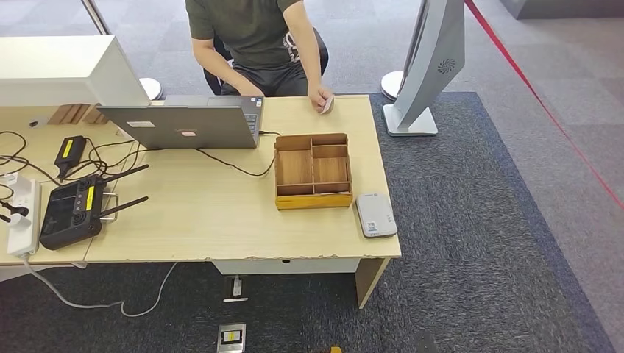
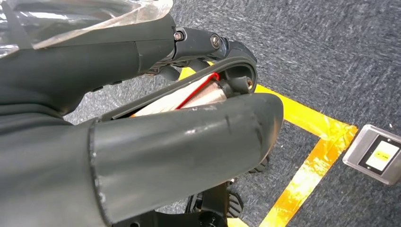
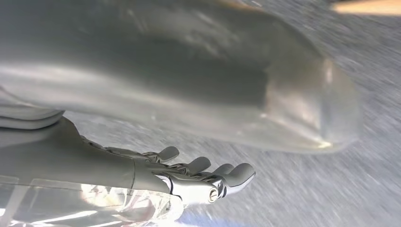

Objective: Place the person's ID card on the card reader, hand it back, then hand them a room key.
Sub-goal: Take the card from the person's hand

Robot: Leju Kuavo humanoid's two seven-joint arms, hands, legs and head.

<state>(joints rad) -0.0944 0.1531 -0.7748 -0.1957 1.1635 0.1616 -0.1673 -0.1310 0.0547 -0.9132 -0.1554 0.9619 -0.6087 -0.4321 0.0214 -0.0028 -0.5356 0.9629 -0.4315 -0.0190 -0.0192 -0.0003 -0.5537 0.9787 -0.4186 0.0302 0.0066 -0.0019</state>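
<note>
**ID card still in guest's hand as check-in opened**

The ID card (image 1: 327, 105) sat in the person's hand (image 1: 321, 98) at the desk's far edge, beyond the wooden tray (image 1: 313, 198), whose compartments looked bare. The card reader (image 1: 376, 215) lay just beside the tray. My right hand (image 3: 208, 177) hung loosely curled, empty; my left hand (image 2: 142, 156) I could not judge. Next, I judged, I had to reach for the card.

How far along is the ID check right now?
Nothing looks done yet. The person's hand holds a card at the desk's far edge. The card reader near the front corner has nothing on it. The right hand hangs over carpet with its fingers out and holds nothing. Left to do: take the card, read it, return it, hand over a room key.
</note>
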